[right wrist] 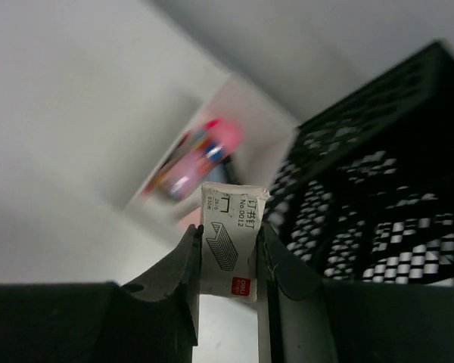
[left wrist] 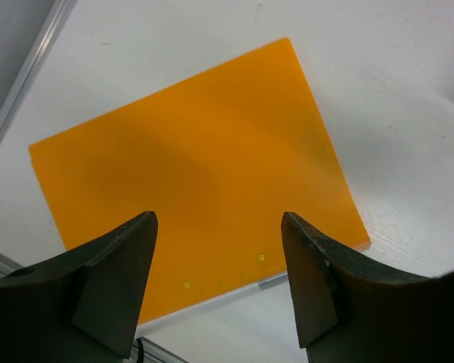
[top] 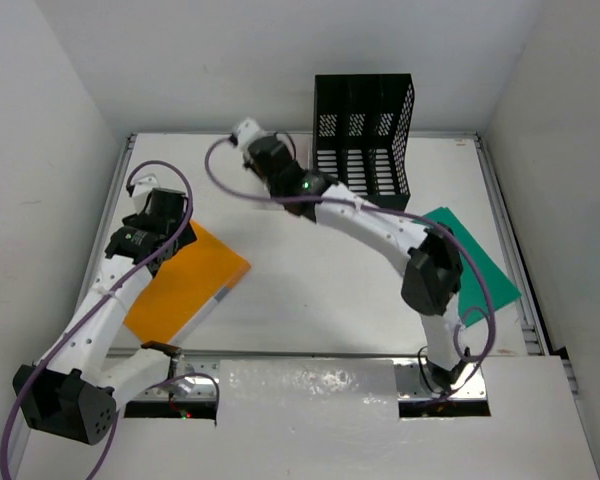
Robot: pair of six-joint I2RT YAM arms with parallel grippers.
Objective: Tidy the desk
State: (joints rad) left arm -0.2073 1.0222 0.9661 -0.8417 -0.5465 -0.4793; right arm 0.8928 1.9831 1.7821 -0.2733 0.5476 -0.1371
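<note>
The right gripper pinches a staple box marked "No.0012", the left gripper gapes wide over an orange folder on the desk, which stretches left to right beneath both arms

White walls are enclosing the desk on three sides (back, left and right), meeting at plain corners. Soft, even light is leaving only faint shadows. A thin metal rail is running along the right edge.

The small staple box reads "No.0012" (Chinese characters beside it, partly blurred).
</note>
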